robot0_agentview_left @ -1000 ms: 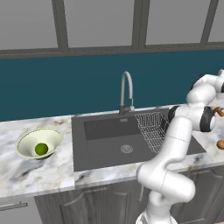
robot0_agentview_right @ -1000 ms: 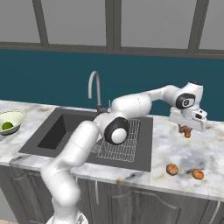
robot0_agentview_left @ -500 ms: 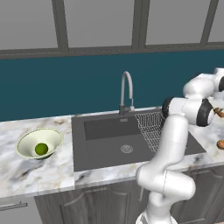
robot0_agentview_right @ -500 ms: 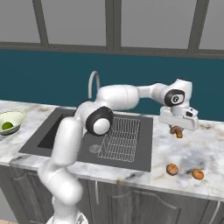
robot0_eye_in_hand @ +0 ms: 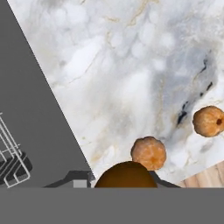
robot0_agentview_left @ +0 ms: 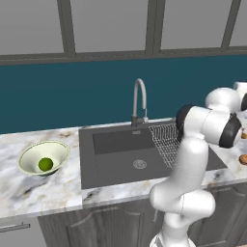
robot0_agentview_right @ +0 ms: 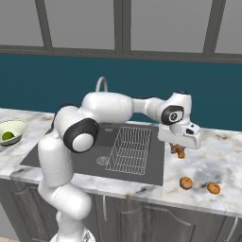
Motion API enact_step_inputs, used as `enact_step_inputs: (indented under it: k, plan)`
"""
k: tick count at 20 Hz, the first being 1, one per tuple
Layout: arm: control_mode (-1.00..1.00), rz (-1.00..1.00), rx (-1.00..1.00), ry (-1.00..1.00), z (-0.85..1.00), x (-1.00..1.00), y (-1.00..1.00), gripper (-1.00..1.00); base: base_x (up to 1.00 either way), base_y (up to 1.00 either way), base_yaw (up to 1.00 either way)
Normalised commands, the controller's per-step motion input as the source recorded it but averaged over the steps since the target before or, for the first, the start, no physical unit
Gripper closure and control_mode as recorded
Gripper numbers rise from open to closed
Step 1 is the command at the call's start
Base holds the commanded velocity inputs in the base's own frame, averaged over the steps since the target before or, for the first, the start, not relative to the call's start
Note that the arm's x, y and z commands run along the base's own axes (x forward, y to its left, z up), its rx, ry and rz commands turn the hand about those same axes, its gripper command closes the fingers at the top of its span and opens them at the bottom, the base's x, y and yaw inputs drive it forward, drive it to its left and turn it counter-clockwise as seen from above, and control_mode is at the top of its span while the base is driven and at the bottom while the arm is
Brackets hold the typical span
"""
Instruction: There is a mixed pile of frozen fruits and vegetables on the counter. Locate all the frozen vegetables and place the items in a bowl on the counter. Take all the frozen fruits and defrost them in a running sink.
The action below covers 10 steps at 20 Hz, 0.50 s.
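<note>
At right of frame, your claw (robot0_agentview_right: 178, 150) grips the mushroom (robot0_agentview_right: 178, 151); green ball (robot0_agentview_left: 45, 164) sits bowled, two fruits (robot0_agentview_right: 186, 183) remain on the desk (robot0_agentview_right: 212, 165).

Franka arm: glossy white, rounded shells.
Bulbous white links (robot0_agentview_right: 106, 106) meet at dark grey-black joint caps (robot0_agentview_right: 81, 135); boxy white hand (robot0_agentview_right: 179, 134); smooth casing, cables and screws not discernible.
</note>
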Motion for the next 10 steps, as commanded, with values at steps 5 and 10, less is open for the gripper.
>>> enact_step_inputs:
  k: [5,10]
  plan:
    - [-1.0,-0.02,-0.03,-0.11,0.18,-0.46,0.57,1.0,0.0,0.0,0.0]
    - [-1.0,-0.02,-0.03,-0.06,0.29,-0.43,0.63,1.0,0.0,0.0,0.0]
